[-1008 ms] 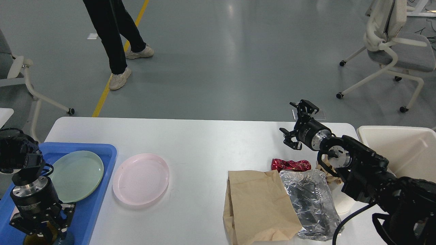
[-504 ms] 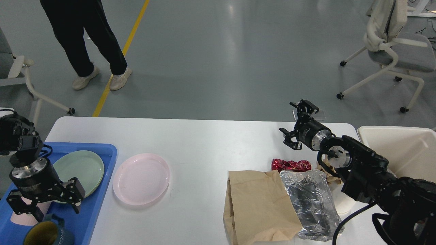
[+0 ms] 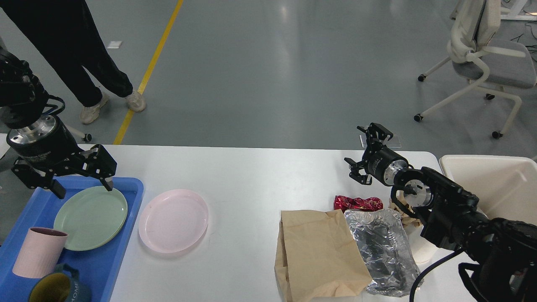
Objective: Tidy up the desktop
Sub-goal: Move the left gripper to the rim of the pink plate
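Left gripper (image 3: pixel 82 184), jaws spread and empty, has risen from the blue tray's (image 3: pixel 130 197) near end to its far edge, uncovering a pink cup (image 3: pixel 38 252). Right gripper (image 3: pixel 369 156), seemingly splayed, stays over the desktop's (image 3: pixel 251 176) far right corner.

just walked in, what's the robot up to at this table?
Tidying the desktop. Left gripper hangs open and empty over the blue tray, which holds a green plate, a pink cup and a dark mug. The pink plate, paper bag, foil and red wrapper lie on the table. Right gripper is open, empty, above the wrapper.
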{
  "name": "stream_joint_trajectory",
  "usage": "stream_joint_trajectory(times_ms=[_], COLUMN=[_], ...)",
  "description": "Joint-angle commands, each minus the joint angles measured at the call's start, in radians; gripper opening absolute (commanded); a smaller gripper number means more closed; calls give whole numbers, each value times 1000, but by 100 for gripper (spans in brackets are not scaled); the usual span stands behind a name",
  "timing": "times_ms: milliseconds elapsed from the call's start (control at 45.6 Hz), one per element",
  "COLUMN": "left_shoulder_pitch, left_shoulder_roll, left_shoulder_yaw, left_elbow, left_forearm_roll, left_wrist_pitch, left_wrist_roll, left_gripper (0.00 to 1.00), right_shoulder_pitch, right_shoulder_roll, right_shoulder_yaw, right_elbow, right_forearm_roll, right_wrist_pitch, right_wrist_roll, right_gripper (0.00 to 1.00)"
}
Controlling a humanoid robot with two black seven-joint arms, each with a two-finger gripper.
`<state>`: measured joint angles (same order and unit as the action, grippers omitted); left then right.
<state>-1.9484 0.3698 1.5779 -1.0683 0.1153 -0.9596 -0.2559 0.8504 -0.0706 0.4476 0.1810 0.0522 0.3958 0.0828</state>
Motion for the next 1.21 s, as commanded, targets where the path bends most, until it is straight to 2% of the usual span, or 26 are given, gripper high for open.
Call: stream_joint_trajectory(times_ms=[0, 263, 438, 680, 943, 1052, 1184], left_shoulder_pitch=[13, 57, 82, 233, 401, 421, 454], left_shoulder_roll=[-19, -9, -8, -35, -58, -62, -61], left_shoulder_yaw=[-6, 22, 86, 82, 13, -6, -30], left_elbow=[1, -1, -21, -24, -10, -4, 24], left_forearm_roll=[-14, -204, -393, -548, -675, -686, -729], left_wrist_pitch=[0, 0, 0, 0, 272, 321, 332], left_wrist_roll=[-3, 0, -3, -2, 0, 0, 1], left_gripper=[95, 93, 93, 93, 93, 93, 93], right_shoulder_pitch=[-1, -1, 1, -1, -1, 1, -1], right_shoulder_roll=[0, 0, 0, 0, 0, 0, 0], right_shoulder_yaw=[-1, -1, -1, 0, 0, 0, -1], right_elbow=[0, 0, 0, 0, 0, 0, 0], right_forearm_roll=[0, 0, 0, 0, 0, 0, 0], right_wrist_pitch=[0, 0, 0, 0, 0, 0, 0], right_wrist_roll=[0, 0, 0, 0, 0, 0, 0], right_gripper=[100, 100, 100, 100, 100, 100, 100])
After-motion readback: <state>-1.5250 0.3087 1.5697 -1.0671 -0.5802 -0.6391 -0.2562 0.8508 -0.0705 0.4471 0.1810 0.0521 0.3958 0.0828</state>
